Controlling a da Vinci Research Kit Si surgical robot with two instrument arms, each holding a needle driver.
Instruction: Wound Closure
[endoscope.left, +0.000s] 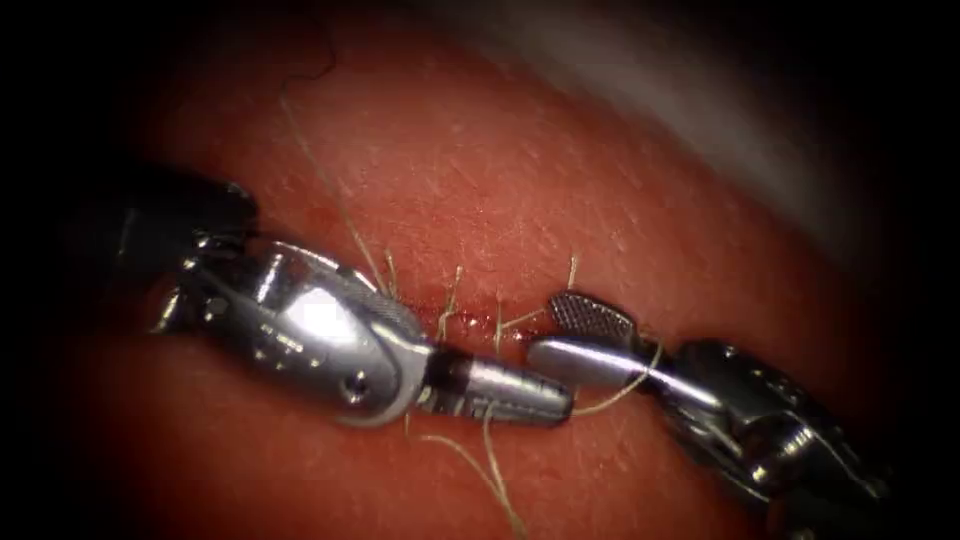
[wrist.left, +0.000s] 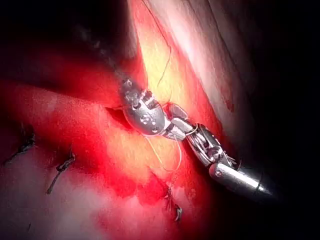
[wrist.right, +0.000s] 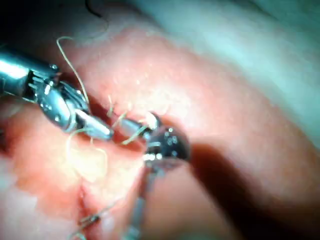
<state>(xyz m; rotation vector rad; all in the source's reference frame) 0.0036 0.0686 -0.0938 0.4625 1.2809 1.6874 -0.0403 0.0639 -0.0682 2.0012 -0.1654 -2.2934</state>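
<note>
The cut (endoscope.left: 470, 318) runs across the red tissue (endoscope.left: 560, 170), with short thread ends (endoscope.left: 448, 300) standing up along it. My left tool (endoscope.left: 558, 400) comes in from the left, its jaws shut, and the tan thread (endoscope.left: 610, 392) runs to their tip. The right tool (endoscope.left: 545, 330) enters from the lower right with jaws open over the cut, nothing between them. That thread crosses over its lower jaw near the wrist. Another strand (endoscope.left: 320, 175) runs up and left across the tissue. In the left wrist view both tools (wrist.left: 177, 127) (wrist.left: 200, 145) meet tip to tip. I see no needle.
A loose thread loop (endoscope.left: 480, 465) lies on the tissue below the left tool. Earlier stitches with cut ends (wrist.left: 62, 167) (wrist.left: 172, 206) sit further along the wound. A pale edge (endoscope.left: 700, 110) borders the tissue at the upper right.
</note>
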